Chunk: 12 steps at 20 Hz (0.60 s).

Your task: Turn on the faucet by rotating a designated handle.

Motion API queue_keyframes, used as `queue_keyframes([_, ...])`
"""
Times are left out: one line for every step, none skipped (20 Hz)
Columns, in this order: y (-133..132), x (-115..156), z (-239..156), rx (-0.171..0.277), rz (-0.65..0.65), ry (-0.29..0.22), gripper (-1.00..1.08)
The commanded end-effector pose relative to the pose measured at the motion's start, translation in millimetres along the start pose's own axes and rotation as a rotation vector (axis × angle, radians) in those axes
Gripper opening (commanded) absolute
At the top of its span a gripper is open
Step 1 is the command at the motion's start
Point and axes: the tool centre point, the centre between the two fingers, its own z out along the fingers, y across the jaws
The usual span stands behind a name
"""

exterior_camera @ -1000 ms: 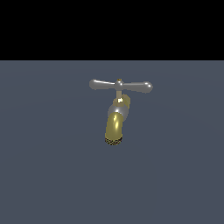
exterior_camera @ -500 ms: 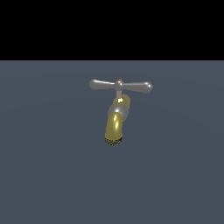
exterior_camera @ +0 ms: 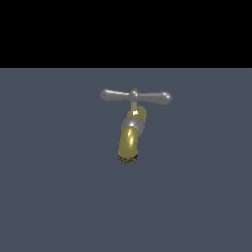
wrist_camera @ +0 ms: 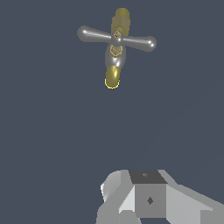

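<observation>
The faucet [exterior_camera: 129, 140] is a small brass-gold curved spout with a silver collar and a dark rough tip, standing on the dark grey floor. On top sits the handle [exterior_camera: 136, 96], a slim grey crossbar with bulbous ends on a short stem. The wrist view shows the faucet [wrist_camera: 112, 78] and the handle [wrist_camera: 117, 39] from above, with the crossbar lying across the spout. Only a grey-white blocky part of my gripper [wrist_camera: 146, 179] shows there, well apart from the faucet and touching nothing. Its fingers cannot be told apart. The gripper is out of the exterior view.
A flat dark grey floor [exterior_camera: 59, 197] stretches around the faucet, with a black background [exterior_camera: 126, 29] beyond its far edge. No other objects show.
</observation>
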Motion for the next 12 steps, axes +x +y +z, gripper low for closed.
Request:
queue_keyframes([-1.7, 6.4, 1.4, 0.013, 0.022, -0.003, -1.0])
queue_keyframes([-2.6, 9.6, 2.2, 0.02, 0.033, -0.005, -1.0])
queue_keyframes([-3.5, 13.1, 3.0, 0.027, 0.046, -0.007, -1.0])
queue_keyframes([-4.5, 17.0, 3.9, 0.034, 0.06, -0.01, -1.0])
queue_keyframes([-5.7, 21.2, 5.0, 0.042, 0.075, -0.012, -1.0])
queue_keyframes([-6.9, 25.7, 6.3, 0.05, 0.091, -0.015, -1.0])
queue_keyframes([-8.2, 30.6, 7.7, 0.059, 0.109, -0.019, -1.0])
queue_keyframes([-9.6, 35.8, 9.2, 0.068, 0.128, -0.022, -1.0])
queue_keyframes([-11.1, 41.3, 11.0, 0.077, 0.149, -0.027, -1.0])
queue_keyframes([-12.6, 47.2, 13.0, 0.086, 0.171, -0.031, -1.0])
queue_keyframes([-14.3, 53.5, 15.3, 0.095, 0.195, -0.037, -1.0])
queue_keyframes([-16.1, 60.0, 17.8, 0.105, 0.221, -0.042, -1.0])
